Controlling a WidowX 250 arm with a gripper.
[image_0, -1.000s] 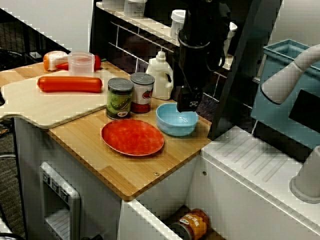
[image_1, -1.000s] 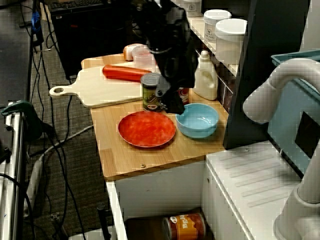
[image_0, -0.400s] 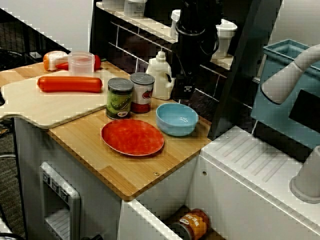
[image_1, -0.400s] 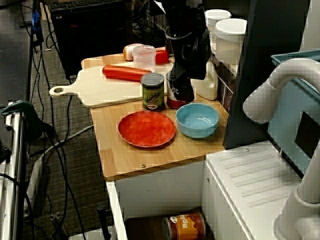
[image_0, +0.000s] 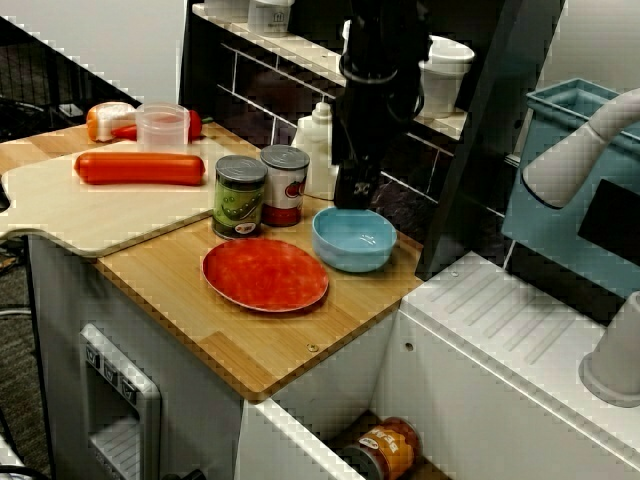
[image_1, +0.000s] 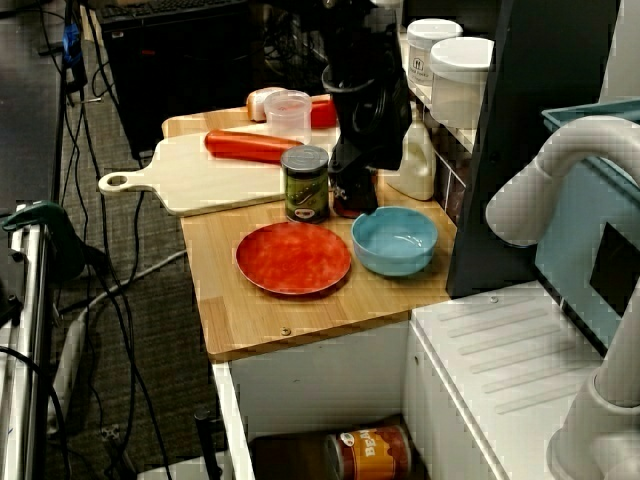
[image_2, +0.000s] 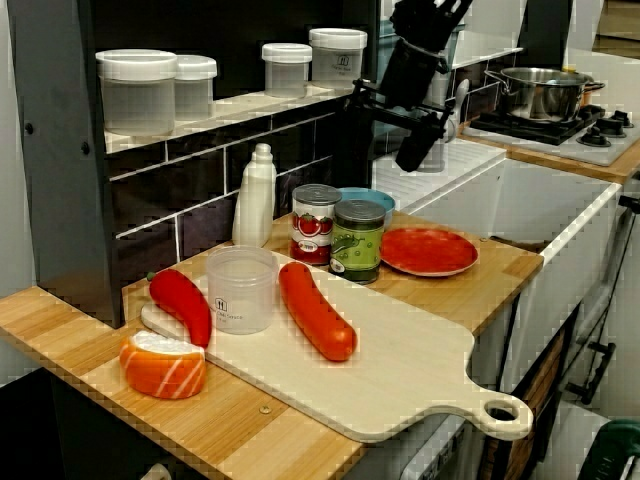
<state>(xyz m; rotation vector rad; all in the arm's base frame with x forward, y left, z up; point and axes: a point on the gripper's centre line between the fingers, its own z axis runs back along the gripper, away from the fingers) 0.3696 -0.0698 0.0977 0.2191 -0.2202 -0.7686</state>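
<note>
**Q:** Item count on the wooden surface (image_0: 250, 342)?

**A:**
- One light blue round bowl (image_0: 354, 240).
- One flat red round plate (image_0: 265, 274).
- Two tin cans: one green-labelled tin can (image_0: 240, 197) and one red-labelled tin can (image_0: 285, 186).
- One white plastic bottle (image_0: 316, 158).
- One pale wooden cutting board with a handle (image_0: 90, 215).
- Two red pieces on the board: a sausage and a chili pepper (image_2: 181, 303).
- One clear plastic cup (image_2: 241, 288) between the two pieces.
- One orange-and-white block (image_2: 163, 364) beside the board.

Four white-lidded clear jars (image_2: 137, 92) show in the view from the board end. They stand on the shelf above.

**Q:** Location of the bowl?

**A:** It is upright on the surface, just beside the plate, with the bottle and the red-labelled can behind it.

**Q:** Status of the black pincer (image_0: 356, 192)?

**A:** It hangs in the air over the far rim of the bowl, near the bottle and the red-labelled can. In the view from the board end it sits beyond the cans, clear of all items. The fingers merge into one dark shape in every view, so I cannot tell whether they are spread or pressed together.
</note>
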